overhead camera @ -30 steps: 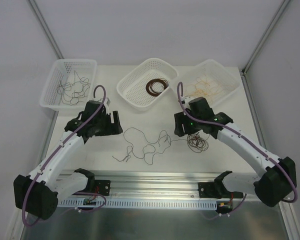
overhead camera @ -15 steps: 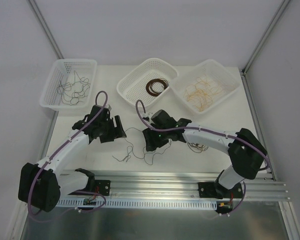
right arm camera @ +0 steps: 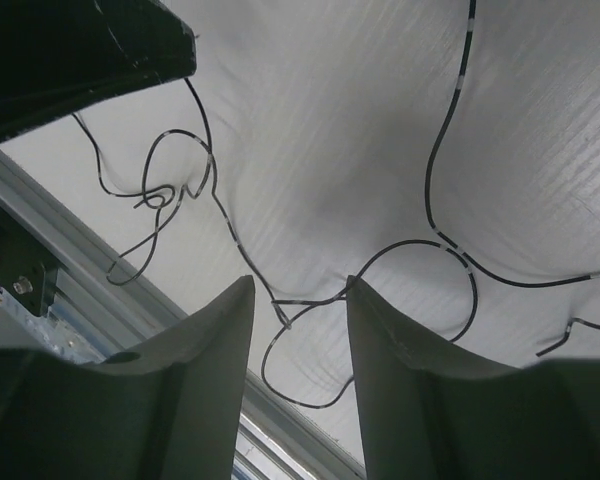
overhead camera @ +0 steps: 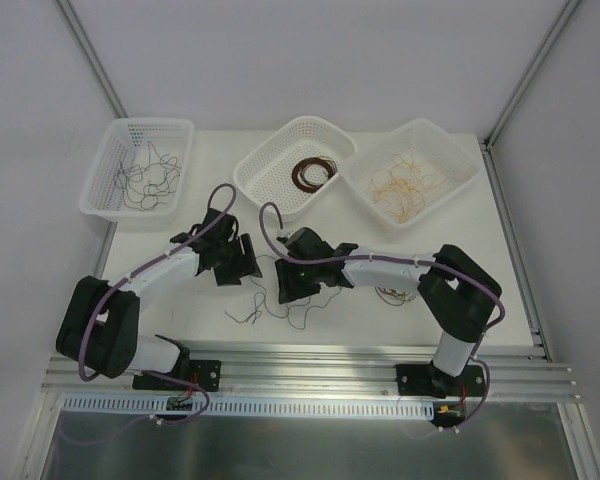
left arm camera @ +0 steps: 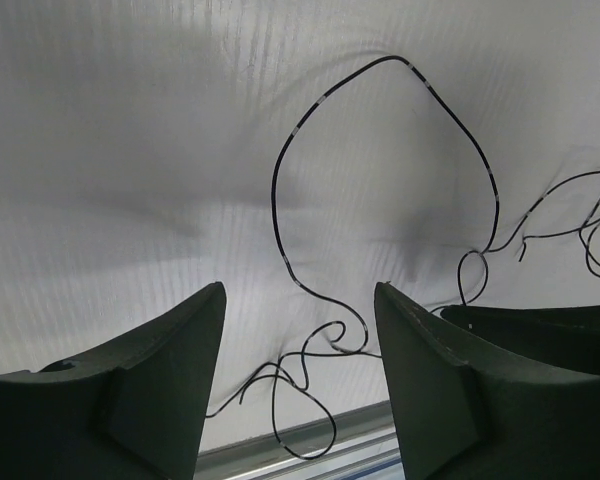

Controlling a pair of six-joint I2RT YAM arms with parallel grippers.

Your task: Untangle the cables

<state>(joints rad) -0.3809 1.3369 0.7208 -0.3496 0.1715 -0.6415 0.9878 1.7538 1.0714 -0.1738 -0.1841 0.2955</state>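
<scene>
Lying in three baskets: black cables, brown cables, tan cables.

Both arms stretch inward, grippers close together. L gripper jaws apart, tilted down; R gripper jaws apart too, w/ narrower gap.
</scene>
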